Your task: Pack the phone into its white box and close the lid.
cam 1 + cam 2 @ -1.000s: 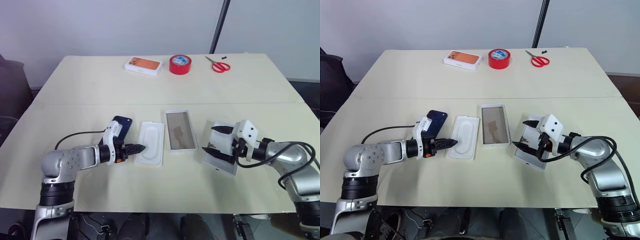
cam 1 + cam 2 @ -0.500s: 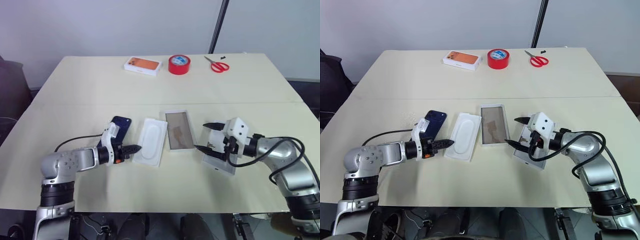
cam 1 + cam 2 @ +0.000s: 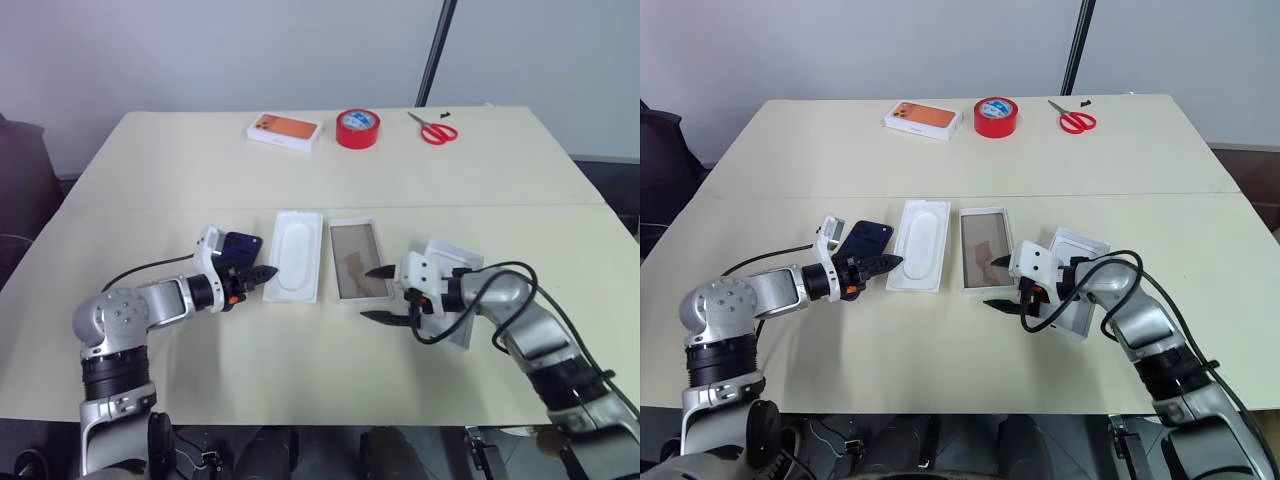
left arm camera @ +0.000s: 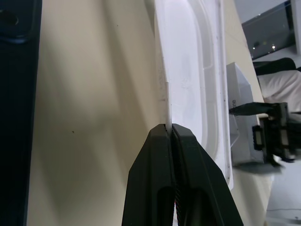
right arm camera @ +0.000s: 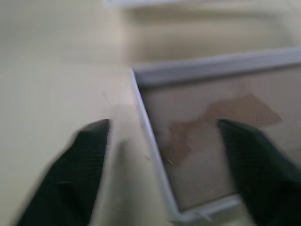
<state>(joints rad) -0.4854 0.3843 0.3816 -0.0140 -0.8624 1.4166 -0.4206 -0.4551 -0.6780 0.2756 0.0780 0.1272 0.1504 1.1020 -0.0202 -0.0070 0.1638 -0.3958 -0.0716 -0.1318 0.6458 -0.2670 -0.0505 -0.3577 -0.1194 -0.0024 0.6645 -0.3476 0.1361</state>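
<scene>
Two shifts are logged: insert is pinched and dragged aside by left gripper; white box is straddled by open-jawed right gripper.

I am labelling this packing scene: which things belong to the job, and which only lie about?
Job: dark blue glossy phone; white cardboard box tray; white cardboard lid; white moulded insert.
Lying about: white orange-picture box; red tape roll; red-handled scissors.

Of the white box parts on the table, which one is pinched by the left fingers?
The white insert beside the phone; the left gripper is shut on its edge. The brown-bottomed box lies free.
</scene>
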